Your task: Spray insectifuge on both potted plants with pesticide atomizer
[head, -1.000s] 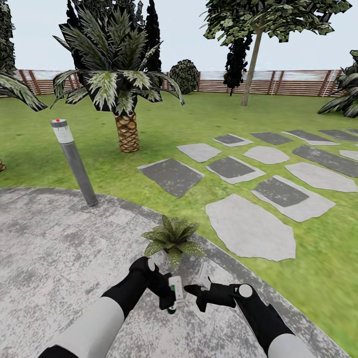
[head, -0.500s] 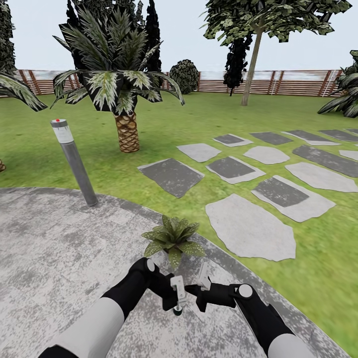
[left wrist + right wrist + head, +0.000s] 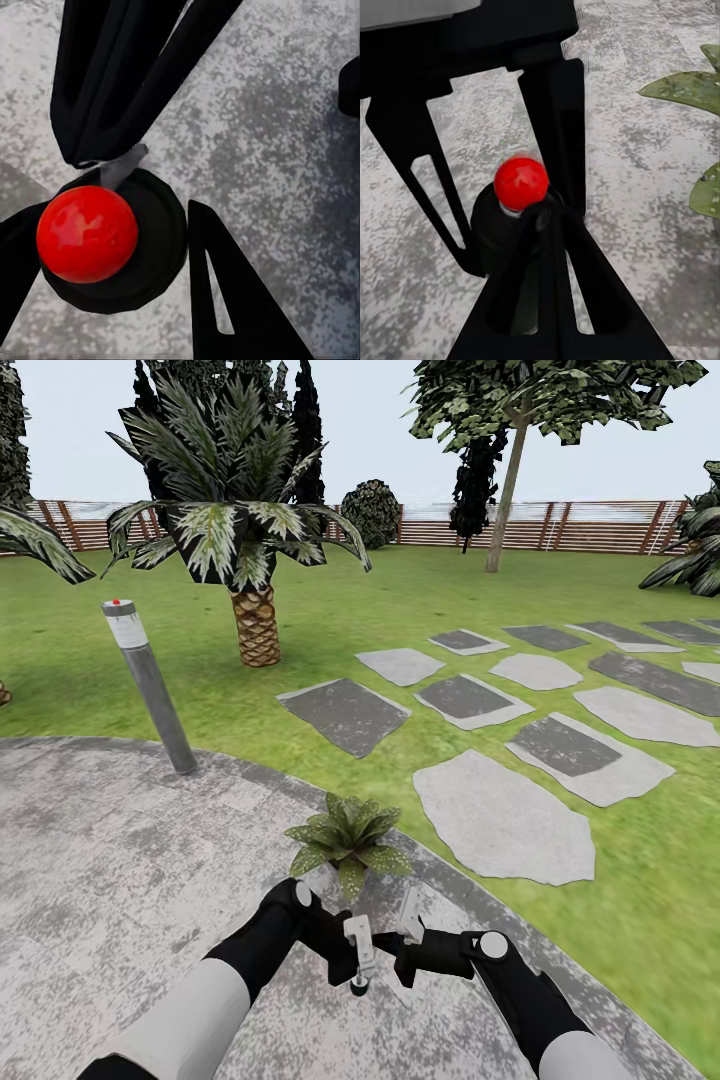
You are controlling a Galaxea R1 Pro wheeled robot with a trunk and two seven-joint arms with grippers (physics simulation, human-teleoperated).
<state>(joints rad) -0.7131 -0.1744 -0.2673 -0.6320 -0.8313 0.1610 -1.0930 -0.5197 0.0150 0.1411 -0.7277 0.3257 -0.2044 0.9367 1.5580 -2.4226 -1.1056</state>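
Pinched in the left gripper, the round black pesticide atomizer with its red cap hangs low over the speckled grey patio, near the green speckled potted plant, while the right gripper, jaws closed, reaches in, apparently to work it.

potted plant behind pesticide atomizer

Garden, green lawn, stepping stones, palm, slatted fence, paved patio
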